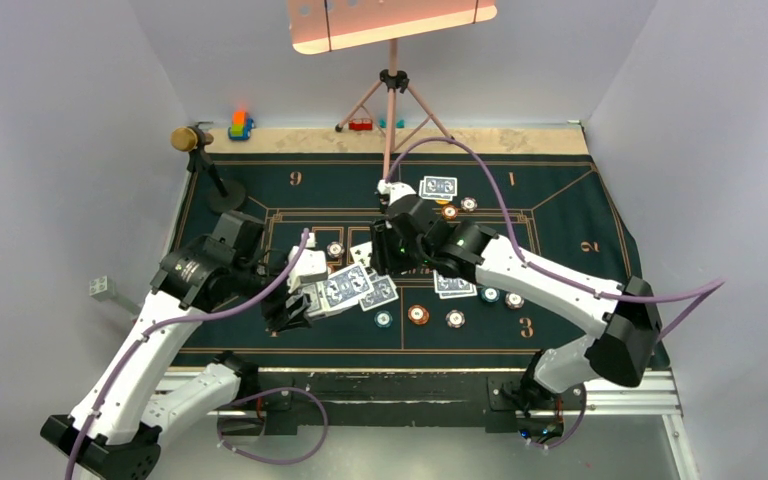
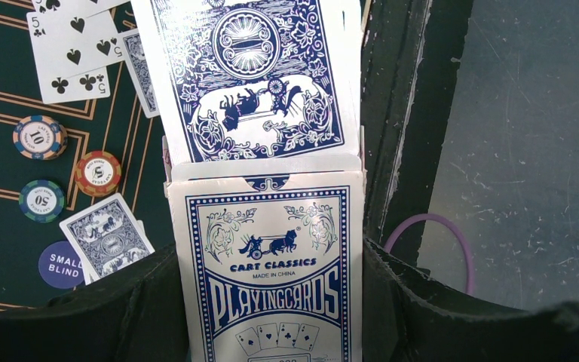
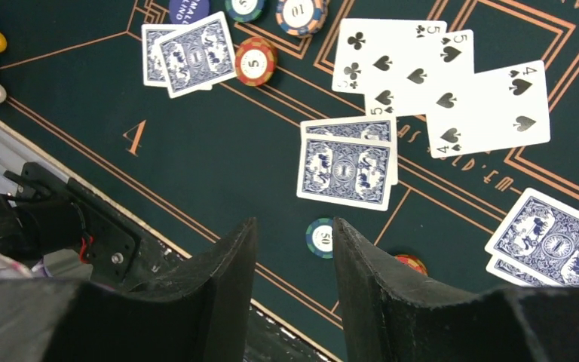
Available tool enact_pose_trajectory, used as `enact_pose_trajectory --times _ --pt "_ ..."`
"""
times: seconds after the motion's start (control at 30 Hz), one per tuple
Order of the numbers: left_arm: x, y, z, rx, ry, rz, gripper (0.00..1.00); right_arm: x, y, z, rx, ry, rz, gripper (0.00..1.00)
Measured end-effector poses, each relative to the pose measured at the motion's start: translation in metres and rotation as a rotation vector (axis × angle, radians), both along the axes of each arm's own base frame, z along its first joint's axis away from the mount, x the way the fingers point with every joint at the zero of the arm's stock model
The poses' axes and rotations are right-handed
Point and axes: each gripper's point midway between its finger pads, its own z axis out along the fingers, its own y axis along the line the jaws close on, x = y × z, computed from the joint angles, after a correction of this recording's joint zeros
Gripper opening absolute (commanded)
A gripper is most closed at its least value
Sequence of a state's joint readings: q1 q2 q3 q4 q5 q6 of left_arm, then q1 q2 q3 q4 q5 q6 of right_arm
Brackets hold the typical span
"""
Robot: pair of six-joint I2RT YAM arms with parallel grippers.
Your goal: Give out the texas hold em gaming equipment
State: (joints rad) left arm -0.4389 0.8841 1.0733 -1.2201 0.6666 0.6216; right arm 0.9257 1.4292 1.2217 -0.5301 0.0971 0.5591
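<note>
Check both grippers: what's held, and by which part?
Left gripper clamps the card box by its side edges, away from the open end; right gripper is open, holding nothing.

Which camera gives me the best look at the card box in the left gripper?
Left wrist: the card box is large in the lower centre, print readable, clamped in the left gripper, with cards sticking out of it. Top external shows the box small, print unreadable. Right wrist does not show it.

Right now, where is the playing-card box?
The box is clamped in the left gripper, centre of left wrist view, blue-backed cards poking out; Small Blind button left of it.
</note>
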Motion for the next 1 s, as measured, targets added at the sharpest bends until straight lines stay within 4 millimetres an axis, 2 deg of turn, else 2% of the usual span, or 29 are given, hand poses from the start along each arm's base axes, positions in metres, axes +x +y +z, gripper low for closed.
enact_pose_trajectory --times 0.23,0.4,0.53,0.63,0.77,0.87,1.0 --pt "0.003 -0.001 0.0 0.0 -0.006 0.003 0.0 -0.02 0.033 0.017 -0.062 -0.063 0.059 0.44" --pt "0.007 0.0 0.0 0.004 -0.022 0.009 0.0 -0.039 0.051 0.007 -0.113 -0.06 0.11 0.43" --pt "0.006 0.003 -0.002 0.023 -0.019 0.019 0.0 -0.046 0.06 -0.002 -0.155 -0.048 0.129 0.43" --pt "0.007 0.004 -0.003 0.029 -0.018 0.026 0.0 -0.046 0.06 -0.003 -0.164 -0.044 0.119 0.44" --pt "0.007 0.004 -0.001 0.024 -0.025 0.028 0.0 -0.043 0.055 0.0 -0.171 -0.052 0.089 0.54" --pt "0.008 0.003 0.0 0.019 -0.035 0.027 0.0 -0.039 0.042 0.01 -0.165 -0.059 0.052 0.59" --pt "0.008 0.003 0.001 0.016 -0.039 0.028 0.0 -0.033 0.013 0.035 -0.071 -0.069 -0.011 0.65"
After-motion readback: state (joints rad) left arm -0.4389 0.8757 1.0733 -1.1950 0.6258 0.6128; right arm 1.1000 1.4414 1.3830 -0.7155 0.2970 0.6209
